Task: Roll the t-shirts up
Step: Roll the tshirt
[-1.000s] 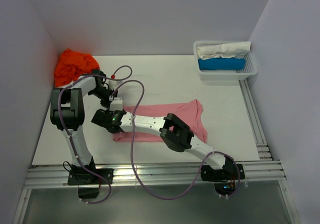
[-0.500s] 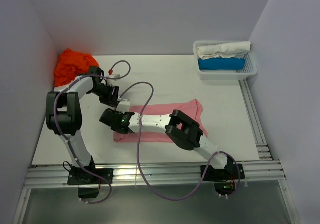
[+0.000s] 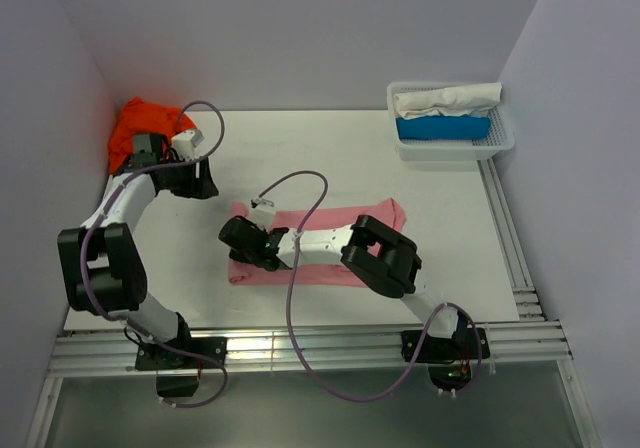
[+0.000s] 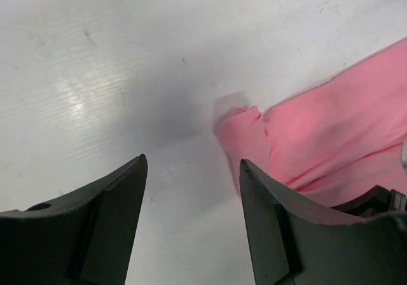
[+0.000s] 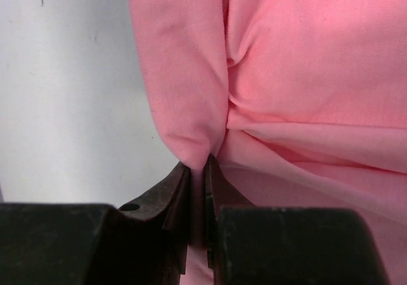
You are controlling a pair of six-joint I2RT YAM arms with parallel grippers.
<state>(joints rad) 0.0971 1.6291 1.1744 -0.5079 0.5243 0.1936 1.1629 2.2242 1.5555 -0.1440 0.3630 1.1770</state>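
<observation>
Swung back toward the orange t-shirt (image 3: 140, 123) in the far-left corner, the left tool (image 4: 191, 164) hangs with fingers apart, while the right tool (image 5: 197, 165), clamped on the left end of the pink t-shirt (image 5: 305, 75) lying midway across the bench (image 3: 330, 158), should carry that fold over evenly and tightly.

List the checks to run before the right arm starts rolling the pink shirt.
1. Right gripper shut on the pink shirt: ok, a fold is pinched in it.
2. Left gripper free: ok, open, empty, over bare table beside the shirt's corner.
3. Cloth smooth: not ok, creases gather at the grip.
4. Orange shirt out of the way: ok, heaped in the far left corner.
5. Cable clear of the pink shirt: cannot tell.
</observation>
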